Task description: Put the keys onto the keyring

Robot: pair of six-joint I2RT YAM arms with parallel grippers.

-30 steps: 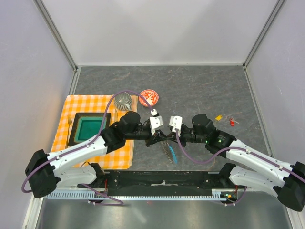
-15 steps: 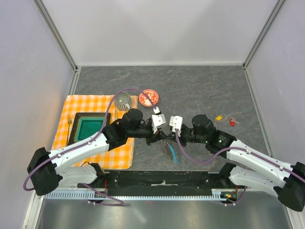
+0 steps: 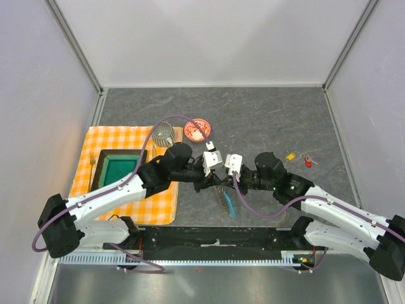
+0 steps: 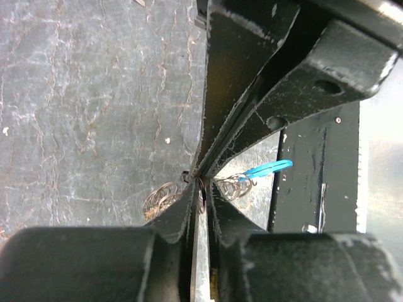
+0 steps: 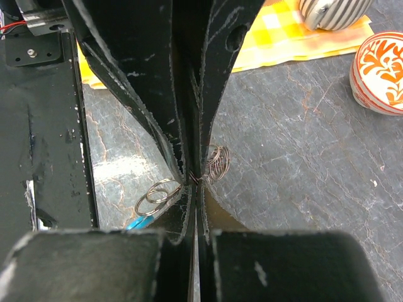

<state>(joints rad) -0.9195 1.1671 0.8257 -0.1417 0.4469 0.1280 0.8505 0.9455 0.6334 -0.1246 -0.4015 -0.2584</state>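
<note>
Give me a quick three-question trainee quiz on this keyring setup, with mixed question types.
1. True or false: the yellow key is already on the keyring.
2. Which lies nearer the ribbed metal cup: A, the red bowl, or B, the red key?
3. Fill in: the left gripper and right gripper meet tip to tip, both pinching the ____.
Key: 1 false; 2 A; 3 keyring.
</note>
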